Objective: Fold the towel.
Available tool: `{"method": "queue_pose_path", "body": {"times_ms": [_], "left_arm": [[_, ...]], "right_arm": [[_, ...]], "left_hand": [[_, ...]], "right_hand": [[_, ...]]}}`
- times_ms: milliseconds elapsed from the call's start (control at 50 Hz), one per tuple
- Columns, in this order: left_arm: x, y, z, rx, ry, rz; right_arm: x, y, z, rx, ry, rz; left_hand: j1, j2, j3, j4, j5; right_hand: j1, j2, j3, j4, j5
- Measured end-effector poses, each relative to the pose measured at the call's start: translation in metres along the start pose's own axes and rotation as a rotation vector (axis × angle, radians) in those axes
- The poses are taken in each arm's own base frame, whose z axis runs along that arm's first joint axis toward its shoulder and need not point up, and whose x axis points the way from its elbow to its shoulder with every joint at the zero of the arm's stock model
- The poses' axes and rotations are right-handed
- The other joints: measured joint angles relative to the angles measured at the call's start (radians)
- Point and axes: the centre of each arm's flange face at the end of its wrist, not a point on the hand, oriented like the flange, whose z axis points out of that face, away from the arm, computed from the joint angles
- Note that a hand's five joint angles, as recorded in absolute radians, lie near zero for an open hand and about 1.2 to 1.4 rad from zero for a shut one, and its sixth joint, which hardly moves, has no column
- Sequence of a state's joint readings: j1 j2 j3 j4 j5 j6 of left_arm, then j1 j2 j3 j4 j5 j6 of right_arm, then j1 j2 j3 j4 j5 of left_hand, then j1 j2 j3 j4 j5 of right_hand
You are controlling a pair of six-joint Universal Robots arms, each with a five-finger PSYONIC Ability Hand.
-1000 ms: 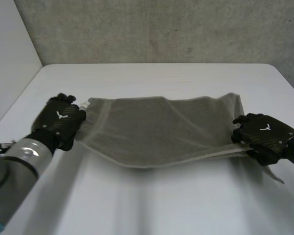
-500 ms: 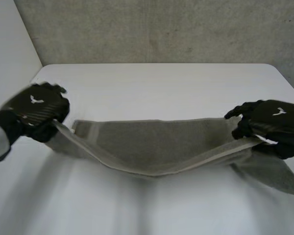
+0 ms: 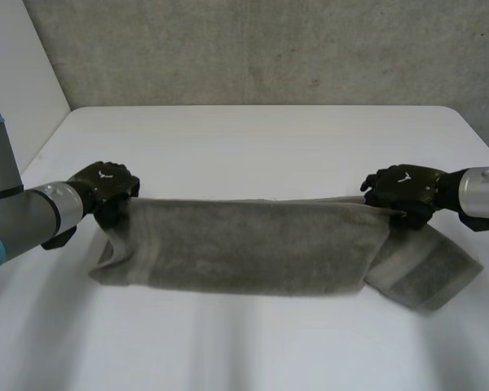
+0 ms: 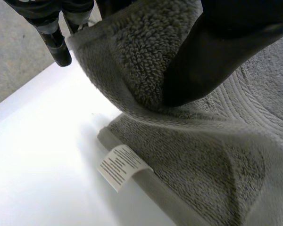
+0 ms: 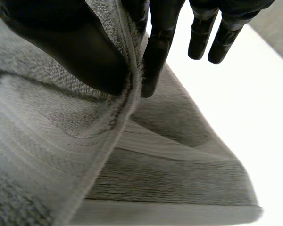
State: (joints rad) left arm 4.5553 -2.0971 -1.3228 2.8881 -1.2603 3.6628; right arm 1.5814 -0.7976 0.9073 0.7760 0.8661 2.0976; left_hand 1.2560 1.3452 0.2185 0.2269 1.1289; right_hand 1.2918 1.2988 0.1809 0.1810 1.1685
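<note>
The towel (image 3: 244, 248) is lying near the middle of the white table (image 3: 253, 138), with its long axis running across the table from one hand to the other. Its upper edge is being held up and drawn fairly straight, while the rest is hanging down and resting on the table on the robot's side of that edge. At the right end a lower layer is spreading out flat past the held corner, so the ends are not matching.

The left hand (image 3: 106, 186) is pinching the left end of the raised edge, thumb pressing the cloth against the fingers. The right hand (image 3: 403, 189) is doing the same at the right end, gripping the hem between thumb and one finger while the other fingers are sticking out free. Neither hand is nearer; each is gripping its own end.

The coming move probably turns on this: the held edge is sitting on the far side of the cloth lying below.

The cloth is a grey looped terry with a flat woven band, and a small white label (image 4: 120, 165) is showing at the hem below the left hand.
</note>
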Motion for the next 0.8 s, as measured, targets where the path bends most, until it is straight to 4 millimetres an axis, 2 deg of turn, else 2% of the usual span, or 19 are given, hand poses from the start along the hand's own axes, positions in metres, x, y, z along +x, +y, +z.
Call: {"method": "queue_pose_path", "body": {"times_ms": [140, 280, 420, 640, 760, 780, 800], "left_arm": [[0.000, -0.004, 0.003, 0.016, 0.001, -0.014], [0.002, 0.003, 0.008, -0.002, 0.014, -0.015], [0.002, 0.012, 0.017, -0.023, 0.014, -0.019], [-0.008, 0.018, 0.030, -0.034, -0.057, 0.012], [-0.011, 0.019, 0.034, -0.035, -0.083, 0.030], [-0.011, 0.020, 0.035, -0.036, -0.085, 0.032], [-0.011, 0.020, 0.035, -0.037, -0.087, 0.033]], "right_arm": [[-0.004, -0.002, 0.016, 0.025, 0.067, -0.033], [-0.014, -0.007, 0.029, 0.054, 0.089, -0.073], [-0.012, -0.009, 0.042, 0.074, 0.166, -0.122], [-0.005, -0.009, 0.059, 0.130, 0.245, -0.201], [-0.006, -0.008, 0.067, 0.142, 0.248, -0.219], [-0.006, -0.008, 0.069, 0.143, 0.246, -0.221], [-0.007, -0.007, 0.070, 0.143, 0.245, -0.222]], "left_hand": [[0.000, 0.000, 0.000, 0.000, 0.000], [0.000, 0.000, 0.000, 0.000, 0.000], [0.000, 0.000, 0.000, 0.000, 0.000], [0.000, 0.000, 0.000, 0.000, 0.000], [-0.004, -0.022, 0.000, 0.000, -0.014], [-0.006, -0.072, 0.000, 0.000, -0.036], [-0.114, -0.209, 0.000, 0.000, -0.146]], "right_hand": [[0.000, 0.000, 0.000, 0.000, -0.006], [-0.003, -0.002, 0.000, 0.000, -0.054], [-0.036, -0.055, 0.000, 0.000, -0.100], [-0.044, -0.061, 0.000, 0.000, -0.107], [-0.324, -0.324, 0.000, 0.000, -0.369], [-0.414, -0.407, 0.000, 0.000, -0.472], [-0.524, -0.510, 0.000, 0.000, -0.590]]}}
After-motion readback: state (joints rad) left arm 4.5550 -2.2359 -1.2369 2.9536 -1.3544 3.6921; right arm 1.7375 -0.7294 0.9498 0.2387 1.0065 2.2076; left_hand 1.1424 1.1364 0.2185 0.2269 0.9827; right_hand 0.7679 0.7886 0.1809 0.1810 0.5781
